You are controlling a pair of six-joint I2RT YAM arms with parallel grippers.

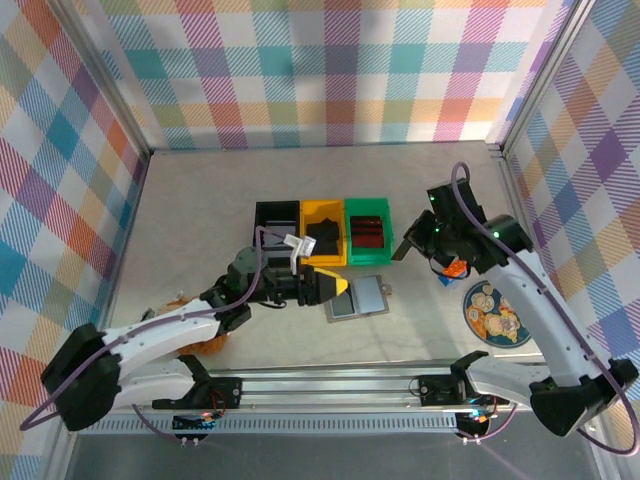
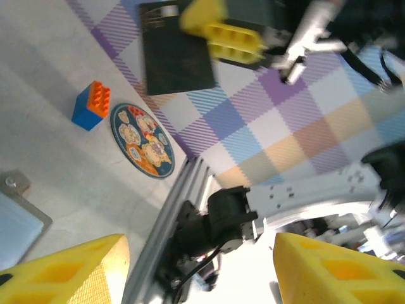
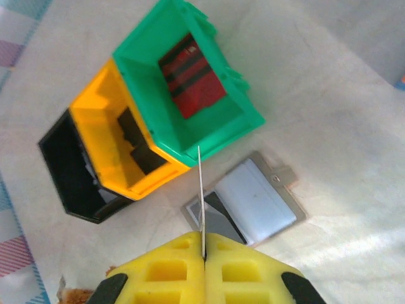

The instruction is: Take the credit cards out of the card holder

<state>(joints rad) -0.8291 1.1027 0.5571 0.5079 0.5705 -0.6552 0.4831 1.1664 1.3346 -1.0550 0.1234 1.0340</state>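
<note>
The card holder (image 1: 362, 296) lies open on the table, two light grey panels up (image 3: 256, 197), with a dark strip showing in one panel. My right gripper (image 3: 204, 244) is shut on a thin credit card (image 3: 200, 190), seen edge-on, above the holder and the front rim of the green bin (image 3: 237, 120). From the left wrist that same card (image 2: 176, 57) looks dark and flat. My left gripper (image 2: 199, 272) stands open with nothing between its yellow fingers (image 2: 69, 272), beside the holder's left edge (image 1: 338, 288). A reddish credit card (image 3: 192, 75) lies in the green bin.
Black bin (image 1: 277, 228), yellow bin (image 1: 322, 238) holding a dark card (image 3: 136, 136), and green bin (image 1: 368, 230) stand in a row behind the holder. A round patterned coaster (image 1: 497, 313) and a blue-orange block (image 1: 455, 268) sit to the right. A metal rail (image 1: 330, 385) runs along the near edge.
</note>
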